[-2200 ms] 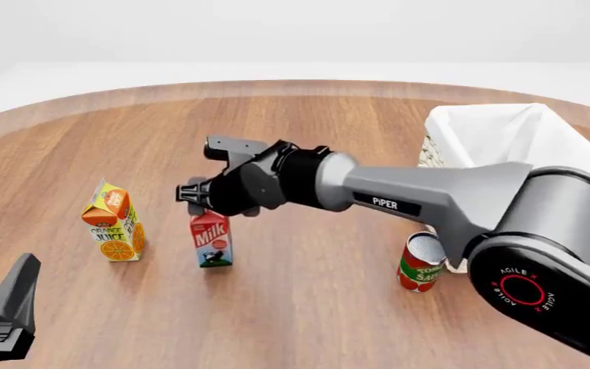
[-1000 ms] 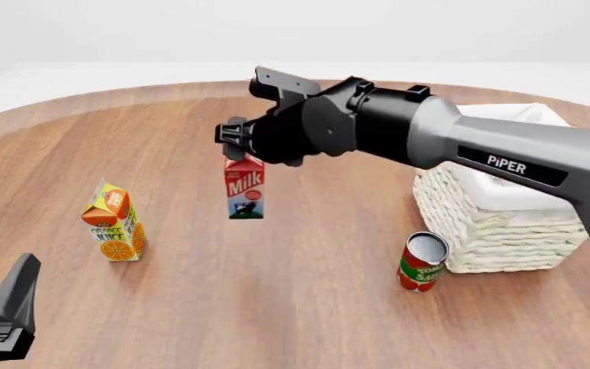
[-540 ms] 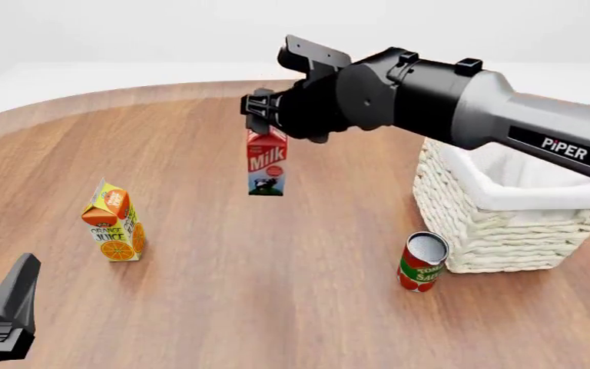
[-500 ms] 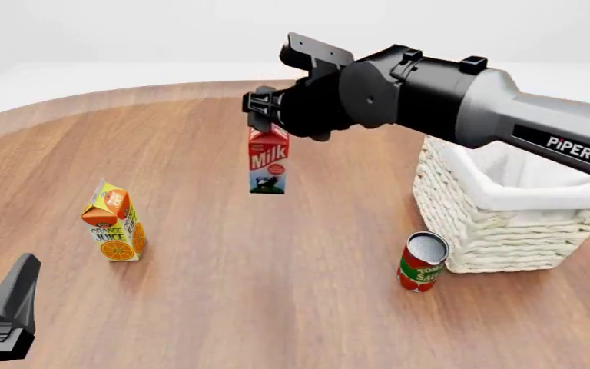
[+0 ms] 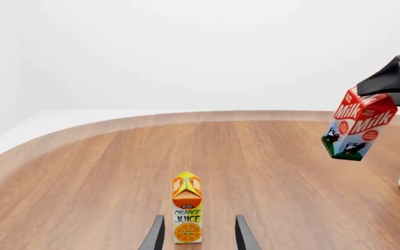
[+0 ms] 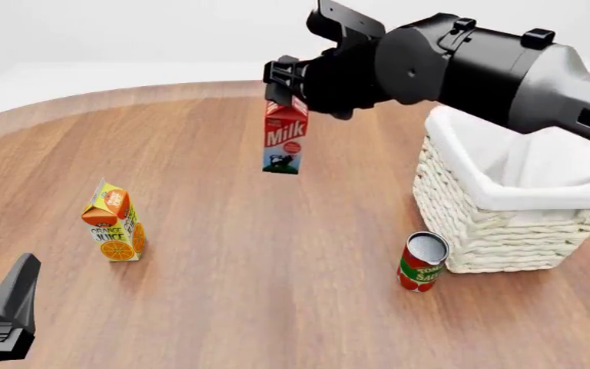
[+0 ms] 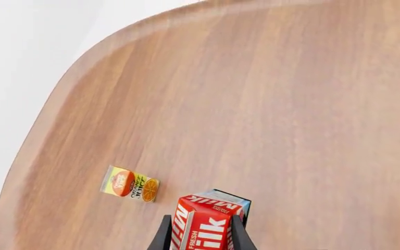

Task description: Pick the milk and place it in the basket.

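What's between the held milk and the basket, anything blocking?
Nothing visible. The milk hangs from the right gripper above the table, left of the basket. The can stands low at the basket's front corner, below that path.

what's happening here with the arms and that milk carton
The right gripper is clamped on the top of the milk carton and holds it in the air above the table, off to the left of the basket. The carton is not yet over the basket. The left gripper is open and idle, pointing at the orange juice carton, which stands on the table. A red can stands in front of the basket.
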Available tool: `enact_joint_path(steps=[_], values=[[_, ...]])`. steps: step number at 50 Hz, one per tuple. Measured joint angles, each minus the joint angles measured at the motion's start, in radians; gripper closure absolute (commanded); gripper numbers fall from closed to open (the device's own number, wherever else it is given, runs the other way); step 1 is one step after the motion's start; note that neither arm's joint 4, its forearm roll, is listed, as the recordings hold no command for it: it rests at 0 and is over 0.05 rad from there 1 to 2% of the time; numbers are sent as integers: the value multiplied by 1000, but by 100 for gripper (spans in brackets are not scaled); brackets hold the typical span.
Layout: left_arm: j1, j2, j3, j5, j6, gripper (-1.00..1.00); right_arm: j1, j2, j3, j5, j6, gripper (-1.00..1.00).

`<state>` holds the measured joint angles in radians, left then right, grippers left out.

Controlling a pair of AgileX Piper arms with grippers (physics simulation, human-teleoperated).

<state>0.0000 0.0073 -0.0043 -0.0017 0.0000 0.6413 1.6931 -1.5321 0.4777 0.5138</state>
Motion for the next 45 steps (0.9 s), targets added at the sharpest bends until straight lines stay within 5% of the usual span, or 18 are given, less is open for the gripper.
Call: enact_joint_path(steps=[45], values=[[0,0,0,0,0,-100,-151,-195,47,68,-37,100]])
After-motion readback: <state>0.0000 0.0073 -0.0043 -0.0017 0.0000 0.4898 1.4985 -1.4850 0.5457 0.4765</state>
